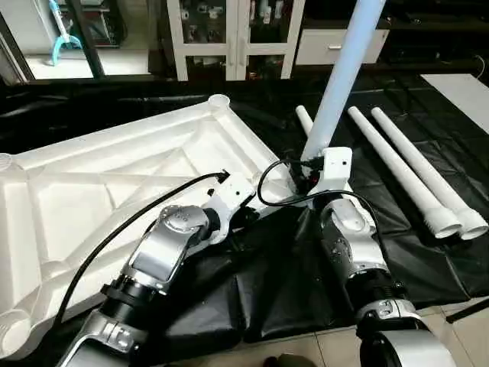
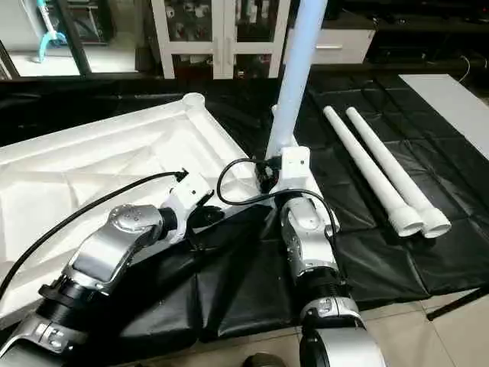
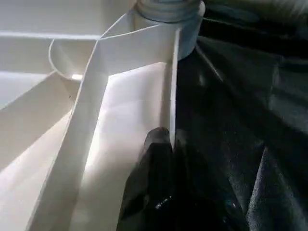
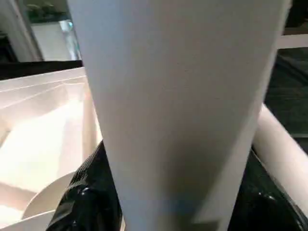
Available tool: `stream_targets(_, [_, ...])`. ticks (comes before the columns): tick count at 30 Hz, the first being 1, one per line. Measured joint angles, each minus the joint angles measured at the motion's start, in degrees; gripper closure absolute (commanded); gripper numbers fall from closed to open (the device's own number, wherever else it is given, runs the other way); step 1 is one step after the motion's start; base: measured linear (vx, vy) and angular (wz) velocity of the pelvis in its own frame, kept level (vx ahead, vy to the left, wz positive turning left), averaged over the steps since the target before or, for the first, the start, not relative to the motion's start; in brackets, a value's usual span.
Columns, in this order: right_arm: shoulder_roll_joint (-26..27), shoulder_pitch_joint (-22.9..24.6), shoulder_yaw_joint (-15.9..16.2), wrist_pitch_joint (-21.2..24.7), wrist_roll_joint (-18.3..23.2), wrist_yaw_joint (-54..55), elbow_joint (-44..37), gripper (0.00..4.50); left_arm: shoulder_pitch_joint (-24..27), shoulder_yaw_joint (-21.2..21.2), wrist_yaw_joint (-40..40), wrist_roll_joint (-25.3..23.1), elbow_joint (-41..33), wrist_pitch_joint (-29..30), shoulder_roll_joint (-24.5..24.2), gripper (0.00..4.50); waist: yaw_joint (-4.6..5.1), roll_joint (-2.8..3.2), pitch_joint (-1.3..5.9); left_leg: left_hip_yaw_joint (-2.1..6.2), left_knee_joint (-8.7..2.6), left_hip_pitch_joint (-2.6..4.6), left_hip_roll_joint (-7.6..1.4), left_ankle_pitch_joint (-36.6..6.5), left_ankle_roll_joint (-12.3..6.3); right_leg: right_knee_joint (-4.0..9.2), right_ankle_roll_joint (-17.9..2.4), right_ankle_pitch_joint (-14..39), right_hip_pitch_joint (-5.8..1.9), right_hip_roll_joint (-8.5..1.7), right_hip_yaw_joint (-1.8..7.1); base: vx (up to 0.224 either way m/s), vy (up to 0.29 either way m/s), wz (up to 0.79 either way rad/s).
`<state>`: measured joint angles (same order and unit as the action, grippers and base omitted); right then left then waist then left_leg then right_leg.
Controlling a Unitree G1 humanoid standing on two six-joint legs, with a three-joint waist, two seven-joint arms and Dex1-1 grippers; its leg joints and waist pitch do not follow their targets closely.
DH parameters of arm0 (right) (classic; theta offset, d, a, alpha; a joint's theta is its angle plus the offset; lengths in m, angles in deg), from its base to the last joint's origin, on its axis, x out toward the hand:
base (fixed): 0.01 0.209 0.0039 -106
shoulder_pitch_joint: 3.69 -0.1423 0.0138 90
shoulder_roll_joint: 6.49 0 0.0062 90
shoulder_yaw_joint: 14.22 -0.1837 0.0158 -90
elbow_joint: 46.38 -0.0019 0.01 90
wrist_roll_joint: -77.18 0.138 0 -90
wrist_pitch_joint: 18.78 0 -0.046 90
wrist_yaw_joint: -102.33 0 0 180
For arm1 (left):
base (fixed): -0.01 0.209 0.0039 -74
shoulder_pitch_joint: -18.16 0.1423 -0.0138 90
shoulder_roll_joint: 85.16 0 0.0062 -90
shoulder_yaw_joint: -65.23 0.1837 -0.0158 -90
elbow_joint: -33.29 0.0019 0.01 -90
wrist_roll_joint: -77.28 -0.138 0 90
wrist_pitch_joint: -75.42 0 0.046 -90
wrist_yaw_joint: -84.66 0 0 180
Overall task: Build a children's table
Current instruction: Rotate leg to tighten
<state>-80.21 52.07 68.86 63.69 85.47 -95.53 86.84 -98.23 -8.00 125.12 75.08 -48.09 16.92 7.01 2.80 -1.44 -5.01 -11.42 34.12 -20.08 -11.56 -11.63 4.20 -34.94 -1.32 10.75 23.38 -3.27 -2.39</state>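
— Standing that leg (image 1: 345, 69) upright, is it? Why hold it so low down?

— I'd guess to steer its foot into the corner socket of the table top (image 1: 114, 183), which lies underside up on the black sheet (image 1: 290, 283). The right gripper (image 1: 312, 170) has its fingers nearly closed round the leg's base.

— And the left gripper (image 3: 161, 144)?

— Fingers pinched nearly shut on the top's edge rib, near that same corner; steadying it, probably.

— Other legs?

— Two spare legs (image 1: 416, 172) lie side by side on the sheet to the right, another (image 1: 304, 118) behind the upright one.

— Anything in that cabinet (image 1: 237, 34)?

— Small things behind the glass; can't tell what.
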Motion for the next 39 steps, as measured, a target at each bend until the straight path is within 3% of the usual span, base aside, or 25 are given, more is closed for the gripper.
stream_targets(1, [-0.4,0.4,0.0,-0.3,0.6,-2.8,-0.1,2.51,0.6,0.0,0.7,0.2,-0.8,-0.3,-0.8,4.50,0.05,0.00,0.00,0.03,-0.04,-0.01,0.00,0.0,0.00,0.00,0.0,0.0,0.00,0.00,-0.03,0.000,0.000,0.00])
stream_targets(2, [-1.1,0.5,0.1,-0.3,0.9,-5.7,-0.2,1.95,1.5,-0.1,1.8,0.2,-1.8,-1.0,-2.3,4.50,0.18,0.05,0.02,0.03,-0.10,-0.04,-0.01,0.0,0.00,-0.02,0.0,0.0,0.02,0.01,-0.03,0.000,0.000,0.00])
stream_targets(4, [-1.9,0.8,0.6,0.0,2.8,-12.7,-0.5,1.78,3.0,-0.3,4.4,0.8,-3.1,-3.1,-5.1,4.50,0.66,0.06,0.01,0.04,-0.33,-0.17,-0.04,0.0,0.00,-0.03,0.0,0.0,0.05,0.06,-0.07,0.000,0.000,0.00])
stream_targets(7, [-5.9,1.0,3.0,4.0,6.8,-27.1,-1.9,1.53,6.3,-1.6,9.3,1.9,-5.1,-9.2,-11.6,4.50,1.35,0.24,-0.09,0.13,-0.48,-0.45,-0.08,0.0,-0.03,-0.06,-0.1,0.0,0.42,0.17,-0.10,0.000,0.000,0.00])
stream_targets(10, [-9.9,0.2,5.2,6.9,8.1,-38.4,-2.2,1.27,8.5,-2.7,14.1,4.3,-6.3,-12.3,-16.0,4.50,1.29,0.36,-0.18,0.12,-0.42,-0.81,-0.15,0.2,-0.29,-0.06,-0.1,0.0,0.72,0.20,-0.14,0.000,0.000,0.00])
stream_targets(18, [-14.4,-2.3,7.0,11.1,8.2,-50.1,-1.7,1.09,9.1,-3.3,17.4,6.2,-6.6,-14.1,-18.9,4.50,0.69,0.17,-0.30,0.00,-0.39,-0.89,-0.20,0.2,-0.34,-0.20,-0.2,0.1,1.16,0.20,-0.13,0.000,0.000,0.00])
stream_targets(19, [-14.6,-2.5,7.0,11.1,8.5,-50.6,-1.5,1.34,9.1,-3.3,17.4,6.4,-6.6,-14.2,-19.1,4.50,0.73,0.16,-0.30,-0.03,-0.39,-0.90,-0.21,0.2,-0.34,-0.26,-0.3,0.1,1.21,0.20,-0.12,0.000,0.000,0.00])
stream_targets(23, [-14.1,-2.5,7.0,11.2,9.4,-51.4,-1.0,1.47,9.1,-3.5,17.5,6.5,-6.6,-14.4,-19.2,4.50,0.76,0.15,-0.31,-0.05,-0.36,-0.91,-0.26,0.2,-0.34,-0.47,-0.4,0.1,1.39,0.24,-0.09,0.000,0.000,0.00])
stream_targets(24, [-13.9,-2.5,7.0,11.1,9.4,-51.1,-1.0,1.79,9.2,-3.6,17.4,6.5,-6.7,-14.4,-19.2,4.50,0.75,0.16,-0.31,-0.05,-0.34,-0.90,-0.26,0.2,-0.34,-0.52,-0.4,0.1,1.41,0.25,-0.09,0.000,0.000,0.00])
stream_targets(27, [-13.2,-2.4,7.0,10.5,9.3,-50.8,-1.0,1.85,9.2,-3.6,17.3,6.5,-6.7,-14.3,-19.2,4.50,0.88,0.16,-0.32,-0.06,-0.27,-0.90,-0.28,0.2,-0.33,-0.60,-0.4,0.1,1.45,0.27,-0.03,0.000,0.000,0.00])
stream_targets(31, [-12.5,-2.4,7.0,8.9,8.3,-48.7,-0.9,2.26,8.9,-3.6,16.5,6.4,-6.5,-14.2,-19.3,4.50,1.00,0.14,-0.32,-0.08,-0.20,-0.89,-0.27,0.2,-0.33,-0.67,-0.4,0.1,1.46,0.27,0.02,0.000,0.000,0.00])
stream_targets(39, [-7.1,-2.6,5.8,7.0,4.4,-27.2,-0.7,2.41,5.9,-3.2,9.2,3.6,-4.8,-8.2,-13.2,4.50,1.16,0.10,-0.29,-0.10,-0.06,-0.54,-0.26,0.1,0.00,-0.82,-0.4,0.1,1.11,0.27,0.10,0.000,0.000,0.00])
